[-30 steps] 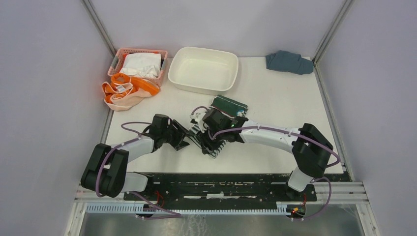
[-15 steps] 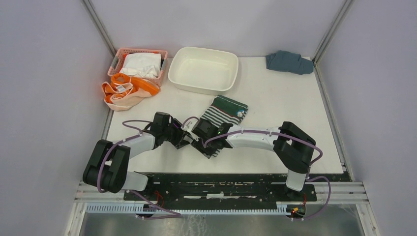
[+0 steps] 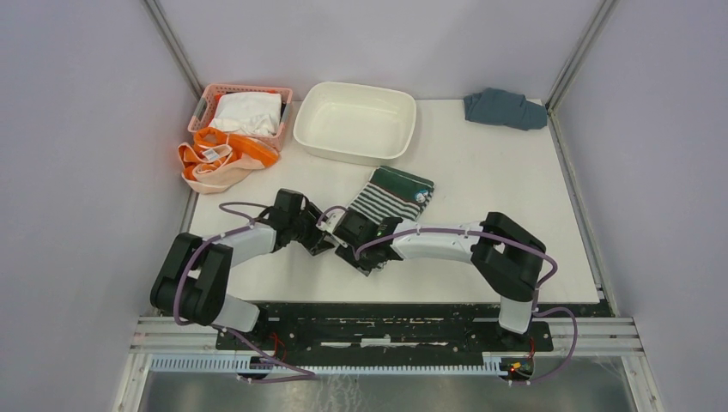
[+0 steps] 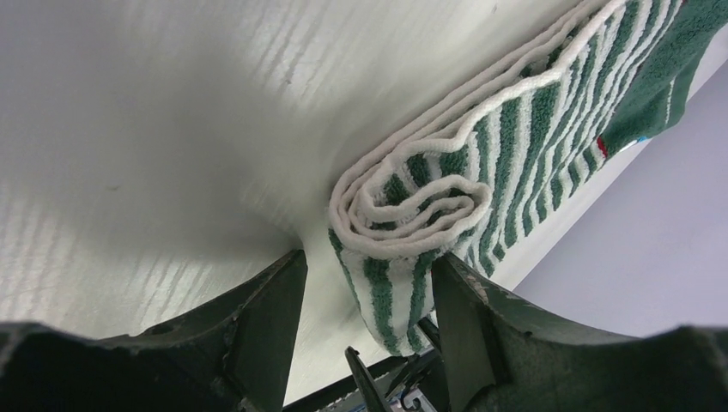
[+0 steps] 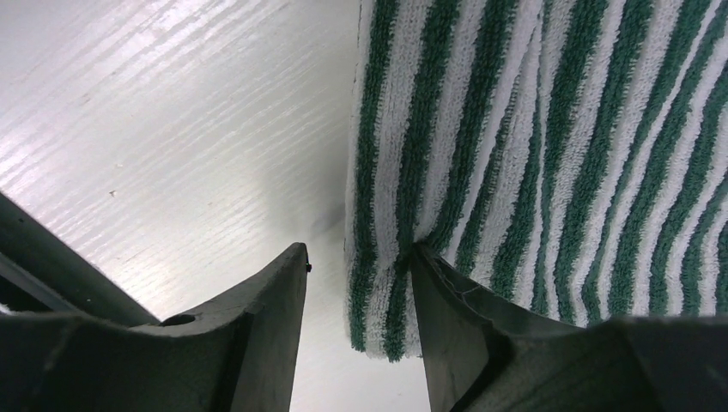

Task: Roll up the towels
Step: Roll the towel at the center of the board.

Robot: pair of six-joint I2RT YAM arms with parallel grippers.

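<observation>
The green-and-white striped towel [image 3: 391, 193] lies mid-table, its near end wound into a roll [image 4: 412, 215]. My left gripper [image 3: 329, 245] [image 4: 367, 257] stands open around the roll's left end; the right finger [image 4: 468, 318] touches the cloth and the left finger stands clear. My right gripper [image 3: 364, 254] [image 5: 359, 249] is also open, straddling the towel's striped edge [image 5: 378, 283], with its right finger [image 5: 464, 326] pressed into the cloth. The orange towel [image 3: 225, 159] lies crumpled at the far left, by the basket.
A pink basket [image 3: 206, 99] holding a white cloth [image 3: 247, 112] stands at the far left. A white tub [image 3: 302, 129] sits beside it. A blue-grey cloth [image 3: 505, 109] lies in the far right corner. Both arms meet near the front edge.
The right arm has come down and turned, uncovering the flat part of the striped towel. The left gripper has stayed by the roll.
</observation>
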